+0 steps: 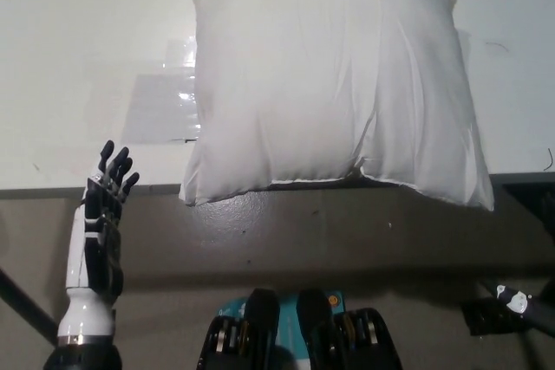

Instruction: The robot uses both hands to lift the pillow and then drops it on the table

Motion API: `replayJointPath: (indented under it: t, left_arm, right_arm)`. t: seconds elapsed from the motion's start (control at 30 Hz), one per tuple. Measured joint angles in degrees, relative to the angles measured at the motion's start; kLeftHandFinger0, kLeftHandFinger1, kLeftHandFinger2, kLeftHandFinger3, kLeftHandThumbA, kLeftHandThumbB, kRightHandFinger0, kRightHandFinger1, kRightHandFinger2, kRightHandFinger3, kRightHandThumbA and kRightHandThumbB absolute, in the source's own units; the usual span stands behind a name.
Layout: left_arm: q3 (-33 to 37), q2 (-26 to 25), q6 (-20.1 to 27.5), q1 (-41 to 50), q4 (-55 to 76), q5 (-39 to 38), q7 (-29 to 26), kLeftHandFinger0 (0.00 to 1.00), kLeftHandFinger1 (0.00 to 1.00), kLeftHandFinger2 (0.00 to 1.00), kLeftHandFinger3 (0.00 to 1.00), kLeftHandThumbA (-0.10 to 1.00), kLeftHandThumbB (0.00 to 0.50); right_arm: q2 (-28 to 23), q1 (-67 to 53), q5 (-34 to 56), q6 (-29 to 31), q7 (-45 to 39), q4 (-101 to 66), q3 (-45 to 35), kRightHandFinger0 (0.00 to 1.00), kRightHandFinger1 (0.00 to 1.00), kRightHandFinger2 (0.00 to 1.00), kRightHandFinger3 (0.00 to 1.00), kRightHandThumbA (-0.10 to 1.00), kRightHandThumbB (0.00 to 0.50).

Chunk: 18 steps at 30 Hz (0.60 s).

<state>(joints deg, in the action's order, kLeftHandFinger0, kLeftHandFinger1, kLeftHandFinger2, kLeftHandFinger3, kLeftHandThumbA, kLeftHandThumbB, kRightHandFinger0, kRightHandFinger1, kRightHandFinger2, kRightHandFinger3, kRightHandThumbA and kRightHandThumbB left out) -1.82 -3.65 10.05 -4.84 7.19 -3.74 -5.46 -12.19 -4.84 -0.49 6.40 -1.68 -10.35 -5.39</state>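
A large white pillow (329,84) lies on the white table (78,49), its front corners hanging over the table's front edge. My white left hand (102,214) is open at the lower left, fingers spread and pointing up, just at the table's front edge and clear of the pillow's left side. Only a small piece of my right arm (518,301) shows at the bottom right, below the table and well away from the pillow; its hand cannot be made out.
A shiny clear patch (160,110) lies on the table left of the pillow. The table's front edge (87,189) runs across the picture, with brown floor below. A dark fitting (486,314) sits at the bottom right.
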Motion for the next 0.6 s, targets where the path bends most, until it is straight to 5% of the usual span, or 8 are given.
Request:
replayJointPath:
  t: [0.3, 0.6]
  left_arm:
    - [-0.2, -0.1, 0.4, -0.6, -1.3, 1.0, 0.0, 1.0, 1.0, 1.0, 1.0, 1.0, 0.236]
    - [-0.2, -0.5, -0.2, -1.4, -2.2, 1.6, 0.0, 1.0, 1.0, 1.0, 1.0, 1.0, 0.176]
  right_arm:
    - [-0.1, 0.3, 0.1, 1.9, -0.1, 1.0, -0.1, 1.0, 1.0, 1.0, 1.0, 1.0, 0.219]
    - [-0.2, 0.3, -0.1, 4.4, 0.0, 2.1, -0.3, 1.0, 1.0, 1.0, 1.0, 1.0, 0.189]
